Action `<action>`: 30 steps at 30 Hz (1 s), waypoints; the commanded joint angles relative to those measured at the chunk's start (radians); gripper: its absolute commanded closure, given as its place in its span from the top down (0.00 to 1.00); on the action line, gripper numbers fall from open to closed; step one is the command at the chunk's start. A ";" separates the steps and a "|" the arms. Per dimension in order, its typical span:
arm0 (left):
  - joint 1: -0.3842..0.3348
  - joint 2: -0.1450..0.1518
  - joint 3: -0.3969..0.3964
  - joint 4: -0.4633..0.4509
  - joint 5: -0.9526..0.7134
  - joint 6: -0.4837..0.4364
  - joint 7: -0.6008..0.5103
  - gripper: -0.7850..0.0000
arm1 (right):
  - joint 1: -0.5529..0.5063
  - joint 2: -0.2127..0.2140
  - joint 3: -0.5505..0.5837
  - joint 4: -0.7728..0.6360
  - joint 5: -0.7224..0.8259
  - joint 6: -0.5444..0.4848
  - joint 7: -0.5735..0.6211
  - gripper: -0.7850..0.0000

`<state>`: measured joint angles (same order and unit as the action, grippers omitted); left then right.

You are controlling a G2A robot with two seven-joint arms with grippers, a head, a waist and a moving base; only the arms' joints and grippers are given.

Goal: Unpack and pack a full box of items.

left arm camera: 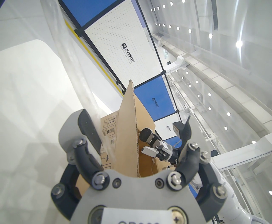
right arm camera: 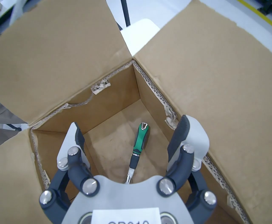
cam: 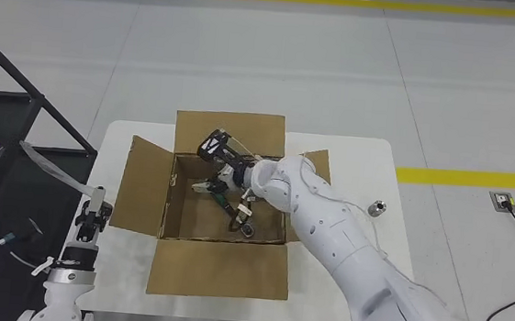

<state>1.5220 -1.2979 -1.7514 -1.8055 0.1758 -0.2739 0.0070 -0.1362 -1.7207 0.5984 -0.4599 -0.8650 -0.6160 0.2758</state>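
- Box [cam: 220, 270]: centre of table [cam: 359, 160], all four flaps folded out, so access from above is free.
- Ratchet wrench [right arm camera: 140, 137]: flat on box floor, green handle toward one corner.
- Right gripper [right arm camera: 130, 125]: above box opening, released, jaws spread above wrench. Judged: has just let go of the wrench.
- Left gripper [cam: 95, 209]: at table's left edge, outside box, released, holding nothing. Judged: parked clear of right arm's path.
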 commanded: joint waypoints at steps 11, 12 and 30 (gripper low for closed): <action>-0.005 -0.001 0.006 -0.001 0.007 0.006 0.000 1.00 | -0.207 0.201 0.250 -0.404 -0.119 -0.112 -0.119 1.00; -0.004 -0.001 0.005 0.000 0.006 0.005 0.001 1.00 | -0.246 0.221 0.290 -0.468 -0.129 -0.099 -0.105 1.00; -0.001 -0.002 0.006 -0.002 0.009 0.008 0.007 1.00 | -0.821 0.357 0.775 -1.229 -0.372 0.560 0.141 1.00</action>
<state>1.5213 -1.2998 -1.7454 -1.8078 0.1849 -0.2661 0.0137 -0.9439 -1.3625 1.3579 -1.6861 -1.2177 -0.1707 0.4087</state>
